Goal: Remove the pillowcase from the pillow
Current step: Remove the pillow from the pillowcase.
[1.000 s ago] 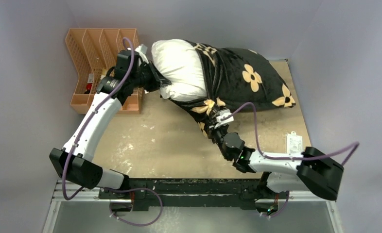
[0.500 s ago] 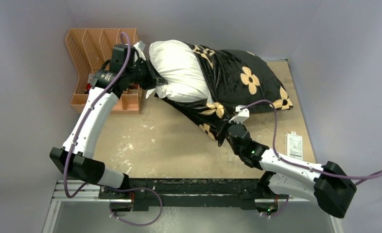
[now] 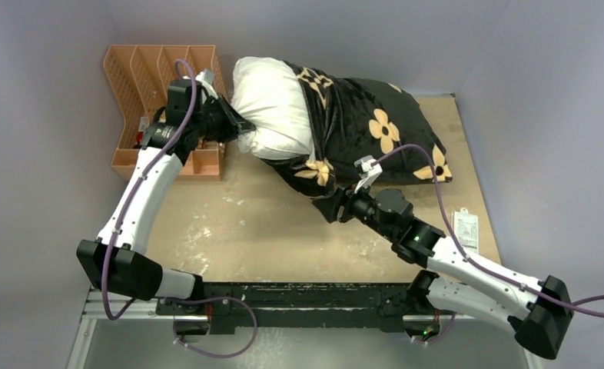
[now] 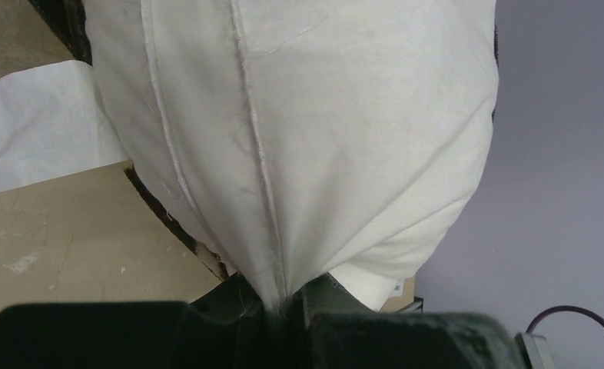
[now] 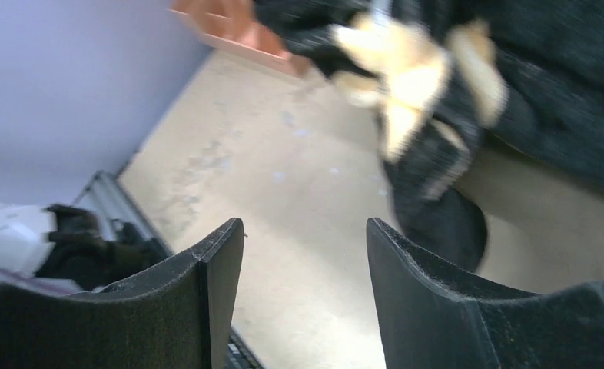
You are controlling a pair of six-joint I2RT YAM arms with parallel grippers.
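The white pillow point(image 3: 272, 108) lies at the back of the table, its right part still inside the black flower-printed pillowcase point(image 3: 368, 123). My left gripper point(image 3: 237, 127) is shut on the pillow's left end; in the left wrist view the white pillow point(image 4: 299, 138) bunches into the pinch of the left gripper point(image 4: 283, 304). My right gripper point(image 3: 331, 209) is open and empty, just below the pillowcase's hanging front corner. In the right wrist view the right gripper point(image 5: 305, 231) has bare table between its fingers point(image 5: 214, 265), and the blurred pillowcase point(image 5: 437, 115) hangs ahead and to the right.
An orange divided tray point(image 3: 157, 100) stands at the back left, close behind the left wrist. A small white card point(image 3: 465, 228) lies near the table's right edge. Grey walls close in at the back and sides. A white strip point(image 4: 30, 146) hangs from the pillow.
My right gripper has let go of the pillowcase's front corner and opened, and its arm has swung to point left. The left gripper has drawn the pillow slightly left and back.
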